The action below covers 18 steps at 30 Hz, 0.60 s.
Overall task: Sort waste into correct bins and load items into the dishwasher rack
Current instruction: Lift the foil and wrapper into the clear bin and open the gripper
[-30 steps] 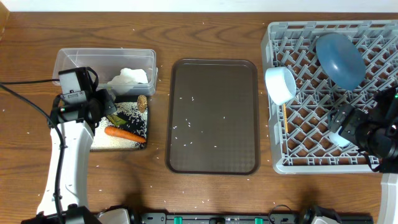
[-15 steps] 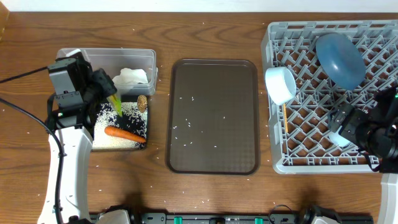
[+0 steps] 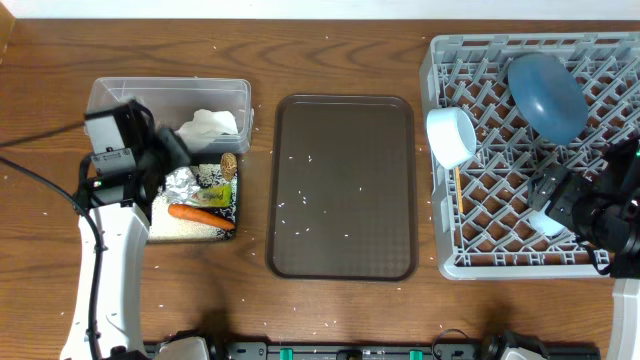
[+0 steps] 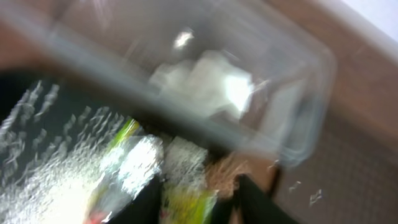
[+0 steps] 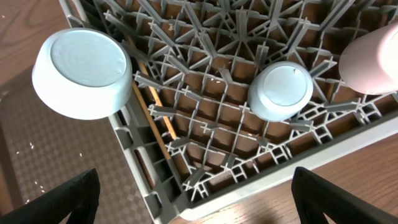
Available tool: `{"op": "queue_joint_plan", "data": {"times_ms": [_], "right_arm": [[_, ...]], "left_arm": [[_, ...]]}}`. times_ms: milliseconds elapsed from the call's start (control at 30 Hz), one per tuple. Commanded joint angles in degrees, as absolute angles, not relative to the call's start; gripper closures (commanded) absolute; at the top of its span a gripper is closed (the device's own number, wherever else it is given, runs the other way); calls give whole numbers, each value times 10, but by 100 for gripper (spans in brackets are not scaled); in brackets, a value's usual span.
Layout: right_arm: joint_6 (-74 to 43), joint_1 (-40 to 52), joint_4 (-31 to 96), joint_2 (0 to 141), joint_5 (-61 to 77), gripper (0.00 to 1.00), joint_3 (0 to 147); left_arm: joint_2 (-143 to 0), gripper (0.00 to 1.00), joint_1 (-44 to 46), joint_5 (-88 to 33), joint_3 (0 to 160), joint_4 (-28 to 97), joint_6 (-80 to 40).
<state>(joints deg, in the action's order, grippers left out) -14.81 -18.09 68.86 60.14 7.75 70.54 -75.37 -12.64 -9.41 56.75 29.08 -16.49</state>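
My left gripper [image 3: 172, 152] [image 4: 200, 208] is open above the near edge of the clear tub [image 3: 120, 95], by the black tray [image 3: 232, 203]. Crumpled silver foil [image 3: 183, 182] [image 4: 134, 160], the yellow-green wrapper [image 3: 213, 194] [image 4: 186, 202], the orange carrot stick [image 3: 200, 215], the brown lump [image 3: 229, 165] and rice lie in the black tray. The white napkin [image 3: 208, 125] [image 4: 211, 81] is in the tub. My right gripper [image 3: 556, 200] [image 5: 205, 205] is open over the rack [image 3: 445, 262]. The rack holds the blue dish [image 3: 545, 95], white bowl [image 3: 452, 135] [image 5: 81, 71], cups [image 5: 281, 91] and wooden sticks [image 5: 152, 118].
The brown serving tray [image 3: 342, 185] lies between the bins and the rack with a few rice grains on it. A pinkish cup [image 5: 373, 62] sits at the right edge of the right wrist view.
My left gripper rose from the black tray with the yellow-green wrapper hanging from it. Now the wrapper and the foil lie in the tray below it. The right arm has not moved.
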Motion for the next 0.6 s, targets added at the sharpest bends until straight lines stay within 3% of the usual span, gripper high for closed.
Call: {"op": "queue_joint_plan", "data": {"times_ms": [0, 200, 433, 567], "right_arm": [[-141, -183, 690, 599, 78, 8, 712], [-141, -183, 690, 599, 78, 8, 712], [-141, -183, 690, 599, 78, 7, 712], [-141, -183, 690, 599, 77, 7, 712]], "left_arm": [[-771, 49, -130, 15, 552, 328, -175], [-813, 34, -130, 22, 503, 315, -220], [-913, 35, -130, -10, 475, 240, -232], [-963, 44, -130, -11, 475, 216, -232]]}}
